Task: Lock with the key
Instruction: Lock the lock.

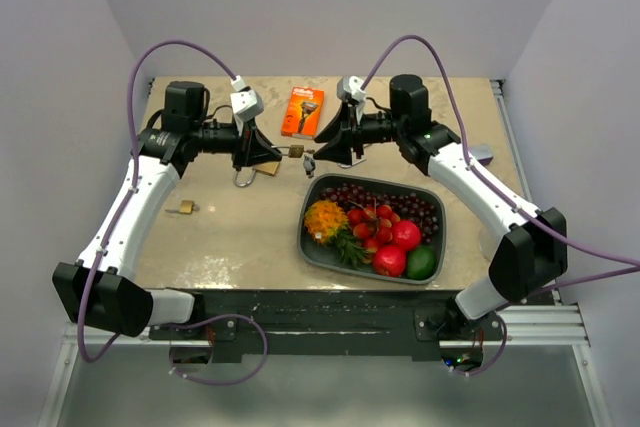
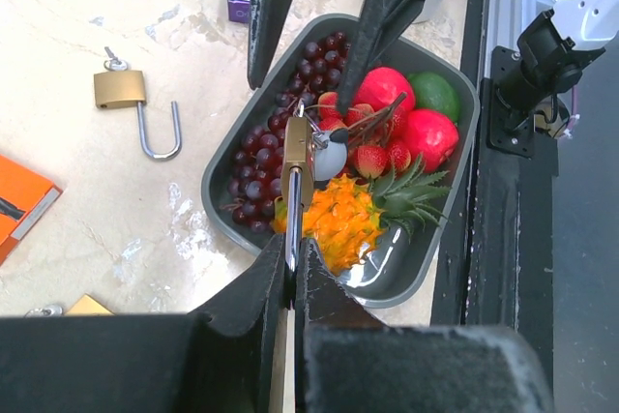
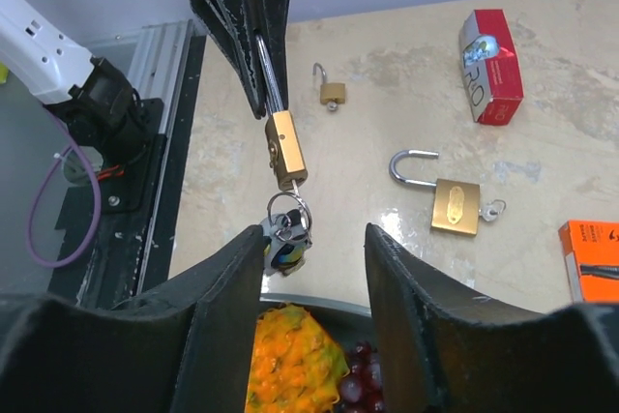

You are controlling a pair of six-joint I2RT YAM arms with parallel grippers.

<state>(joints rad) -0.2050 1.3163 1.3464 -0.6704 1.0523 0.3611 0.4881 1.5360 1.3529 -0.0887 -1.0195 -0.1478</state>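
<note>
Presently: padlock (image 3: 285,149), brass, held in the air by its shackle between my two grippers, just beyond the far left corner of the tray (image 1: 305,237). Keys (image 3: 287,231) hang on a ring from its lower end. My left gripper (image 2: 292,273) is clamped tight on the shackle. My right gripper (image 3: 316,236) stands parted, one finger either side of the keys, gripping nothing. Tray holds fruit (image 1: 390,237). On the table (image 1: 230,247): second padlock (image 3: 456,204), shackle open, key in it; small padlock (image 3: 332,94); orange box (image 1: 302,111); red box (image 3: 490,65).
</note>
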